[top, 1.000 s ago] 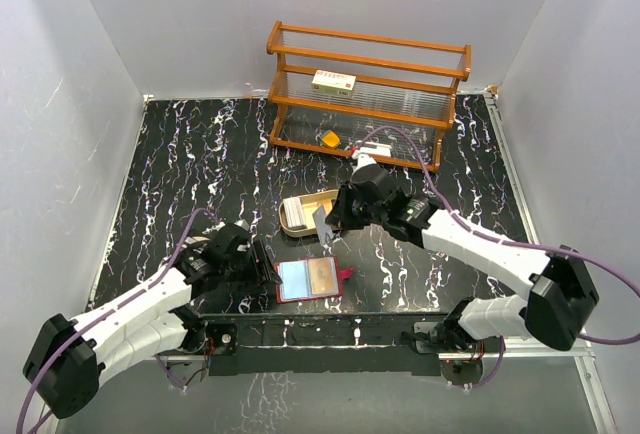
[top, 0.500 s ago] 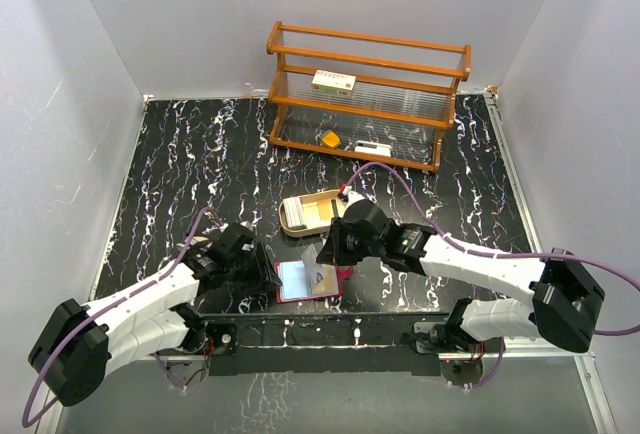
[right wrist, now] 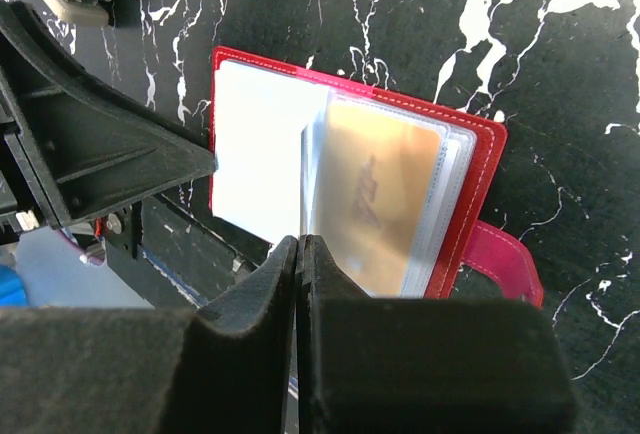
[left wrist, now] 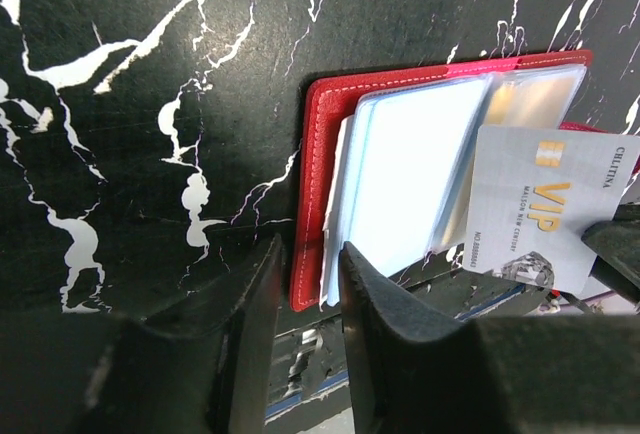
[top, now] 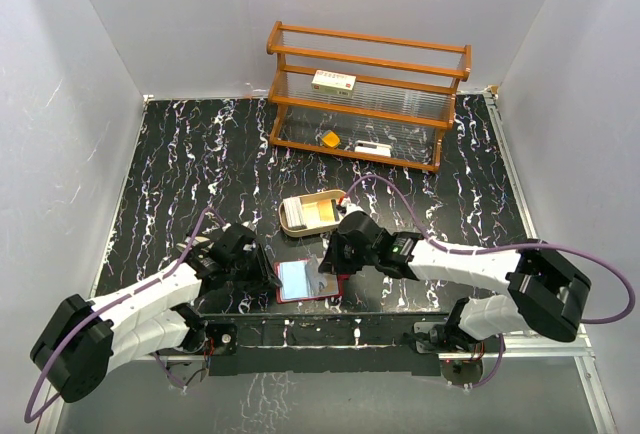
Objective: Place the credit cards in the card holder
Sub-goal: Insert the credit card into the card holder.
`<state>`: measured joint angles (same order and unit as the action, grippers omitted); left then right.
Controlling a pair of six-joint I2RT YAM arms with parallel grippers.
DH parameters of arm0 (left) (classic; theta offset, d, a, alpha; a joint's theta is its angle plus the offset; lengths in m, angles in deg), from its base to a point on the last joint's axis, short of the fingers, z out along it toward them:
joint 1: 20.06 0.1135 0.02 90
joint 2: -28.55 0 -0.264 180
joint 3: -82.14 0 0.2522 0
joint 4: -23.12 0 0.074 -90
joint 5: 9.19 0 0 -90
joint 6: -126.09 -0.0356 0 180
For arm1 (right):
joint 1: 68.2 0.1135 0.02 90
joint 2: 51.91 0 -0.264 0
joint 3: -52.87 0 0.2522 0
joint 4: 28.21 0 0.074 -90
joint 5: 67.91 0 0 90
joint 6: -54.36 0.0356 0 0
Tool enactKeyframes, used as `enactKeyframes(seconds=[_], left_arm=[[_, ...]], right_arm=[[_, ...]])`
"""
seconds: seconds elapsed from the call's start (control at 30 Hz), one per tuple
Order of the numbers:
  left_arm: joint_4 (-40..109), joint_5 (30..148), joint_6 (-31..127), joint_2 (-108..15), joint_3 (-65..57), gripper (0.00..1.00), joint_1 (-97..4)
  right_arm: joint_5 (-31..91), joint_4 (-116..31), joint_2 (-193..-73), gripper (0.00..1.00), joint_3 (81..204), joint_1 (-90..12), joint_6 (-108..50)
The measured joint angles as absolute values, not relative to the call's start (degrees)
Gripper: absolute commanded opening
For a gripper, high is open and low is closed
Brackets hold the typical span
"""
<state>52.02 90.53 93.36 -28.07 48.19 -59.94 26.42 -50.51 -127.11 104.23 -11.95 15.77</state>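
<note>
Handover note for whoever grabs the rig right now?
Left gripper: jaws narrow, astride the left edge of the card holder; grip unconfirmed.
Right gripper: shut on the grey VIP card, held at the open holder's pockets.
Holder lies open near the front table edge.
Done: a gold card sits in a pocket.
To do: seat the VIP card, then the spare cards in the wooden tray.

Left tool [left wrist: 307, 284] covers part of card holder [left wrist: 318, 144].
</note>
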Motion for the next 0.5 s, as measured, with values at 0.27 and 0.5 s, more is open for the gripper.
enactKeyframes(seconds=[0.27, 0.5], left_arm=[[51.17, 90.72, 93.65, -28.07, 48.89, 0.12, -59.92], [50.56, 90.9, 93.73, -28.07, 49.66, 0.02, -59.92]], right_arm=[[24.94, -49.2, -127.94, 0.0, 103.14, -11.95, 15.8], [24.76, -47.49, -128.46, 0.02, 101.32, -11.95, 15.97]])
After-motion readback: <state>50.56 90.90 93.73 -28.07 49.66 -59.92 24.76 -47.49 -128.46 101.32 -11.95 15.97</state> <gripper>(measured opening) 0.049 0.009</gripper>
